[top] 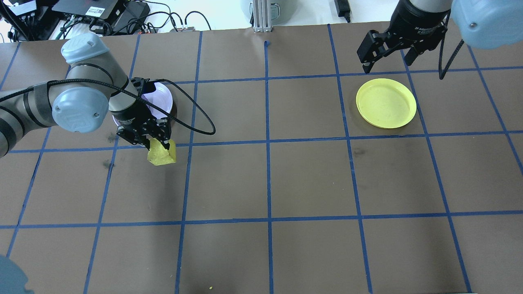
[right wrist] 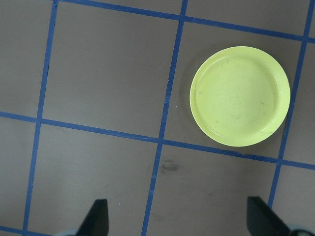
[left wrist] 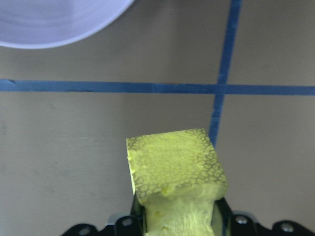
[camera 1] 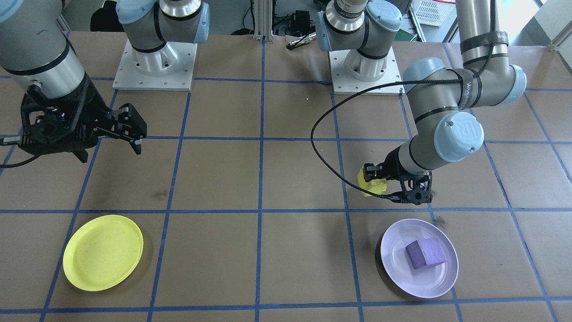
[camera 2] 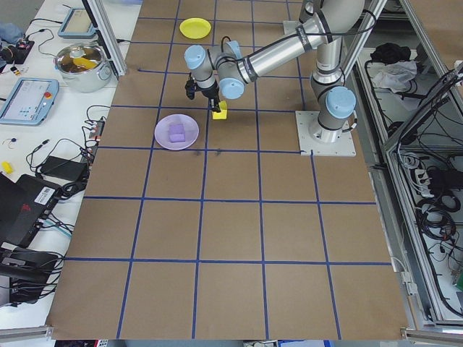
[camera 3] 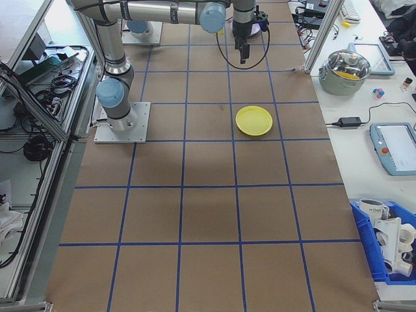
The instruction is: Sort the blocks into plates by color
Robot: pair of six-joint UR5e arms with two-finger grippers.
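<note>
My left gripper (camera 1: pixel 380 187) is shut on the yellow block (camera 1: pixel 372 183) (top: pixel 162 153) (left wrist: pixel 172 167), close beside the lavender plate (camera 1: pixel 393 264) (top: pixel 162 94), on the robot's side of it. The block is held clear of the table. The purple block (camera 1: pixel 425 253) (camera 2: pixel 176 131) lies inside the lavender plate. The yellow plate (camera 1: pixel 103 252) (top: pixel 386 103) (right wrist: pixel 239 96) has nothing in it. My right gripper (top: pixel 386 61) (right wrist: pixel 179 219) hangs open and holds nothing, above the table just past the yellow plate's far edge in the overhead view.
Brown paper with blue tape grid lines covers the table (top: pixel 265 183). The two arm bases (camera 1: pixel 154 58) (camera 1: pixel 364 62) stand at the robot's edge. The left arm's black cable (top: pixel 196 118) loops over the table beside the lavender plate.
</note>
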